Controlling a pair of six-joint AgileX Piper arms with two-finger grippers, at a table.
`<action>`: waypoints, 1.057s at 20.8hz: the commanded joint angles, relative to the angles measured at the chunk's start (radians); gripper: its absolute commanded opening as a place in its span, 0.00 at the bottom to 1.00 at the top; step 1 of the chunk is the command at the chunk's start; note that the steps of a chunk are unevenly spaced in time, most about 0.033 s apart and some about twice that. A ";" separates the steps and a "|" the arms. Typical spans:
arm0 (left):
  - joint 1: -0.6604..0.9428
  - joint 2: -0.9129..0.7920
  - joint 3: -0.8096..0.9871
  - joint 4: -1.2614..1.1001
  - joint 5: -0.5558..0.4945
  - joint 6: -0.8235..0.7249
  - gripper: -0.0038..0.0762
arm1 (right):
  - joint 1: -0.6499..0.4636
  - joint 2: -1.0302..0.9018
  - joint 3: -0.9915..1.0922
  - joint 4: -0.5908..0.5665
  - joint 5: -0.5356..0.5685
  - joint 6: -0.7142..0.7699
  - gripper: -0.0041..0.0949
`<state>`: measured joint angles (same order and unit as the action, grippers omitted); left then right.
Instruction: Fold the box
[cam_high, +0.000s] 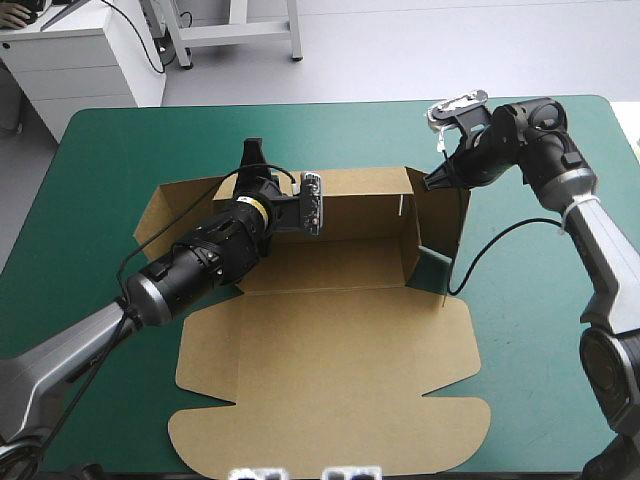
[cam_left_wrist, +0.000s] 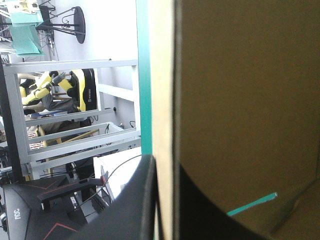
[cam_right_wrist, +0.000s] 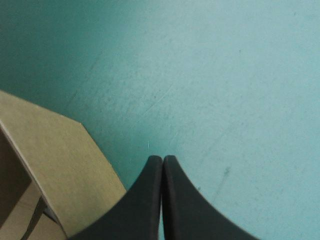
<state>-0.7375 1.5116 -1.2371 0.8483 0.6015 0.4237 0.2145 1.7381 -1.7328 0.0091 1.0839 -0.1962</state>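
The brown box (cam_high: 340, 330) lies mid-table with its lid flat toward the front edge. Its back wall (cam_high: 360, 205) and right wall (cam_high: 440, 215) stand raised, and a left flap (cam_high: 165, 205) lies spread outward. My left gripper (cam_high: 252, 158) is at the back wall's left end. In the left wrist view the gripper (cam_left_wrist: 167, 165) is shut on the board's edge, and the box's brown face (cam_left_wrist: 240, 100) fills the space beside it. My right gripper (cam_high: 432, 182) is shut and empty, its tip by the right wall's back corner. In the right wrist view this gripper (cam_right_wrist: 162, 159) hovers over the cover beside a box flap (cam_right_wrist: 55, 165).
The teal-green cover (cam_high: 540, 330) shows bare to the right of the box and along the far edge. The lid's scalloped front flap (cam_high: 330, 440) reaches close to the table's front edge.
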 joint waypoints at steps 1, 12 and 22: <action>0.007 -0.014 -0.024 -0.006 -0.009 -0.001 0.06 | -0.004 -0.049 -0.023 0.012 0.054 -0.033 0.03; 0.007 -0.013 -0.024 -0.082 0.032 0.099 0.06 | 0.039 -0.202 0.159 0.229 0.041 -0.160 0.03; 0.007 -0.013 0.009 -0.219 0.085 0.230 0.06 | 0.126 -0.347 0.494 0.324 -0.311 -0.252 0.03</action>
<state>-0.7280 1.5130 -1.2478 0.7216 0.6234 0.6277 0.3339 1.4459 -1.2400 0.2803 0.8637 -0.4260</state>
